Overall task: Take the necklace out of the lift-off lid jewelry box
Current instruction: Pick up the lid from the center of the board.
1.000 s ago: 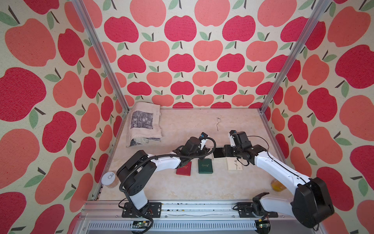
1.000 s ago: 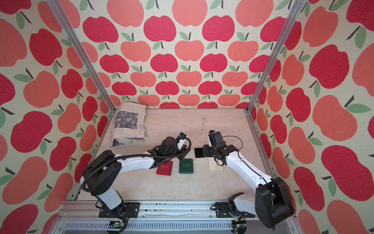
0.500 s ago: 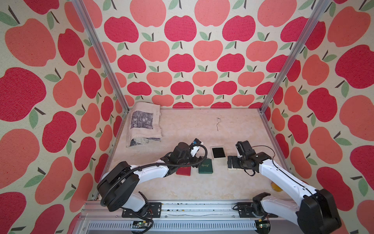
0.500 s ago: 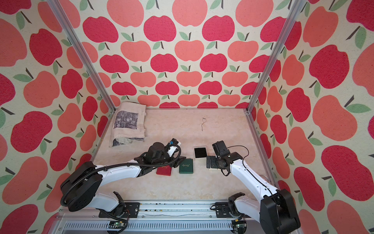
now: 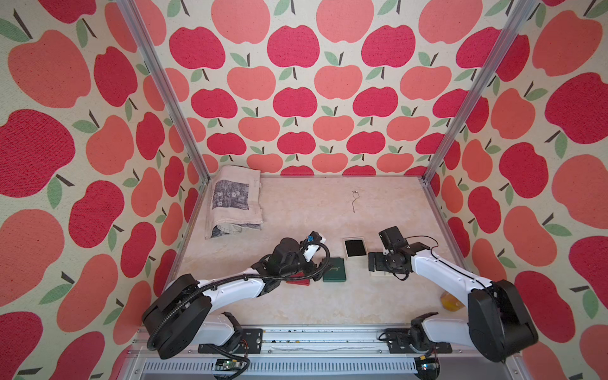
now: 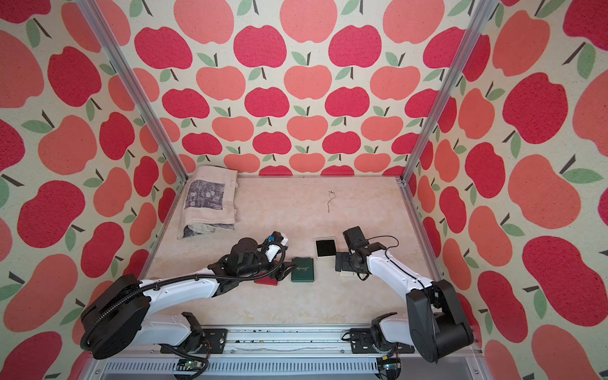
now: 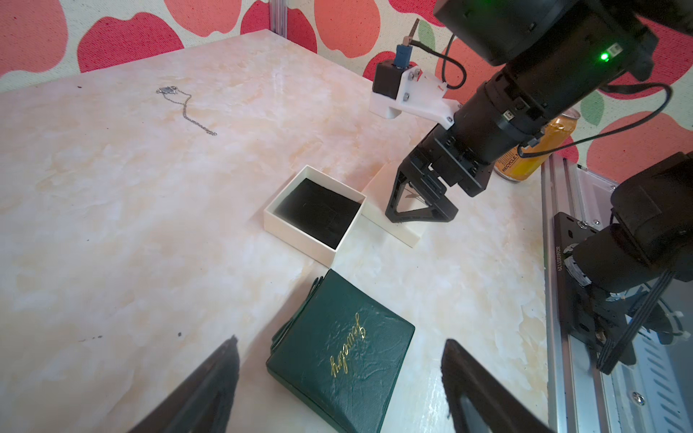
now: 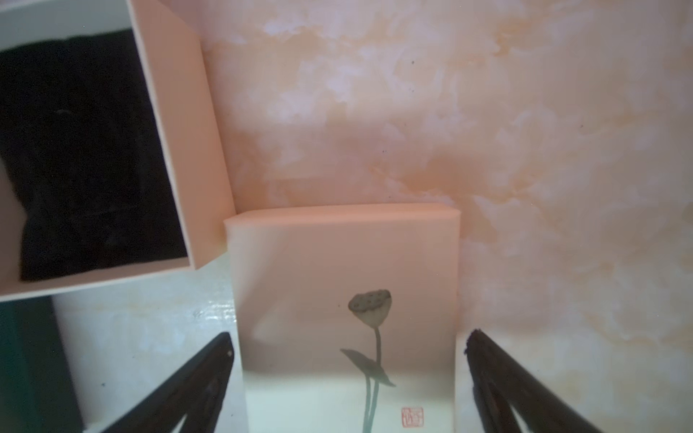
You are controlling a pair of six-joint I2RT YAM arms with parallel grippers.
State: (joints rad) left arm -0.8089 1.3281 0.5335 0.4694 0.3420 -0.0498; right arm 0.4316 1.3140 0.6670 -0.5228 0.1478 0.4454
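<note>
Left fingers (image 7: pixel 210 390) wide, nothing held, over green case (image 7: pixel 341 360). Right fingers (image 8: pixel 502 378) wide, flanking lid (image 8: pixel 343 262). Necklace (image 5: pixel 354 197) laid mid-frame on counter (image 5: pixel 296 210), outside box (image 7: pixel 296 240).

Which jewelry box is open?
The white box with black lining; its lotus-print lid lies beside it. The green box is closed; the red box is mostly hidden.

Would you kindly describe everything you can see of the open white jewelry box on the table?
The box is a small, shallow, square base of cream-white card, with thin upright walls and a black, felt-like lining. It is open, with no lid on it, and nothing shows inside. It sits flat on the marble-look table, near the middle in both top views. Its lid lies flat close beside one corner; whether they touch cannot be told. Nothing grips the box.
</note>
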